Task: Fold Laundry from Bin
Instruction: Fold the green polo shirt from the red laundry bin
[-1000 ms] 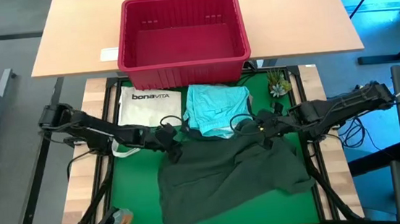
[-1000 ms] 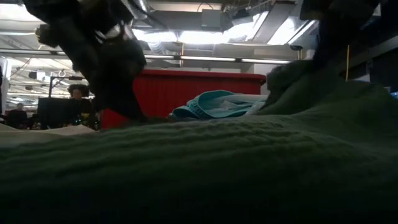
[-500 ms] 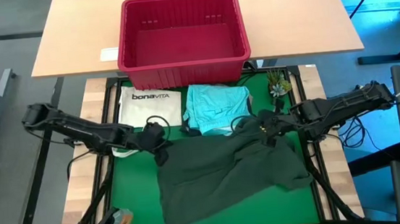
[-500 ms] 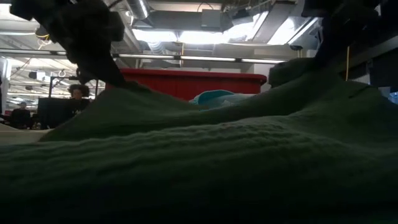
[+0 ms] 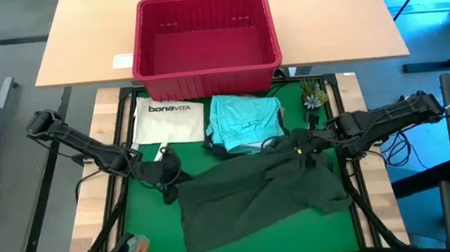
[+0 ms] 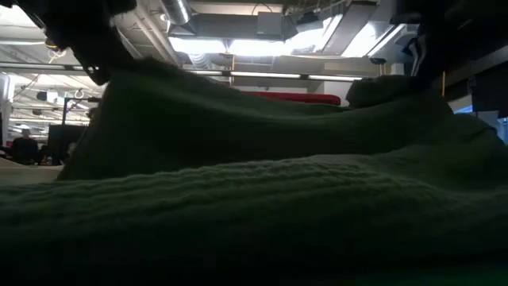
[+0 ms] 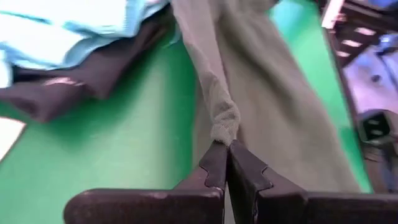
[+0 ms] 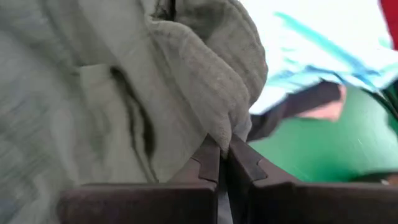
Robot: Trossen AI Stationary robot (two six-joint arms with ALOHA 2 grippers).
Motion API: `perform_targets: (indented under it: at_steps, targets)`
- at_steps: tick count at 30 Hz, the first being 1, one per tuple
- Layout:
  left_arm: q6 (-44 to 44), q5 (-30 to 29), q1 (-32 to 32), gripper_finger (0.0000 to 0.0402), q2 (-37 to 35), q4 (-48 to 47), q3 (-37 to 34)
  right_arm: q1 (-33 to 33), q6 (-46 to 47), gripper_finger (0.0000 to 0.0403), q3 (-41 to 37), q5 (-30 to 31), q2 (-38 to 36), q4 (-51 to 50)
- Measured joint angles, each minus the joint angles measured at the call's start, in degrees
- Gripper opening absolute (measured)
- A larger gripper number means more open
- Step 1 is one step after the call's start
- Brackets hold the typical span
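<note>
The dark green garment lies spread on the green mat, and its far edge is lifted between my two grippers. My left gripper is shut on its left corner, my right gripper on its right end. In the low view the raised cloth fills the picture and hides nearly all of the red bin. A light turquoise garment lies on a dark one behind the green garment, in front of the bin. My left gripper pinches a bunched corner of the green garment between its two fingers, only at their tips. It slants down from the table's left. The corner is lifted off the mat, and the cloth runs away from the fingers in a drawn-out ridge. My right gripper pinches a thick folded edge of the green garment between its fingertips, slanting down from the table's right. Several layers bunch over the fingers. That end is held up, and the rest of the garment slopes down to the mat.
A white "bonaVITA" tote bag lies far left on the mat beside the turquoise garment. A small plant stands at the far right corner. A small orange object lies at the near left. The bin sits on a wooden table behind.
My left gripper has gone toward the table's left edge and up, keeping shut on the green garment's corner. That corner has been drawn out leftward and lifted, so the far edge now stretches between both grippers. The right end has stayed where it was.
</note>
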Motion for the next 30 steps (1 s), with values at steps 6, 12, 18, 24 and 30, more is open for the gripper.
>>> perform_targets:
  at_steps: [6,12,18,24,30]
  targets:
    - [-0.41,-0.15,-5.17,0.0000,0.61,2.36,0.00,8.28,-2.33,0.0007,0.00,-0.36,0.00,0.80]
    - [-4.07,-0.57,-8.94,0.0000,0.63,4.79,0.00,16.06,4.34,0.0007,0.00,0.18,0.02,0.77]
    - [-4.37,-0.03,-12.11,0.0000,4.41,8.28,0.04,23.54,10.97,0.0007,0.00,0.09,0.31,0.78]
    - [-4.70,2.60,-14.22,0.0000,12.66,17.47,0.04,30.80,20.25,0.0007,-0.04,-1.80,2.59,1.44]
    - [-6.92,2.85,-16.78,0.0000,19.15,22.67,0.04,36.82,22.73,0.0007,-0.04,-3.22,7.47,2.49]
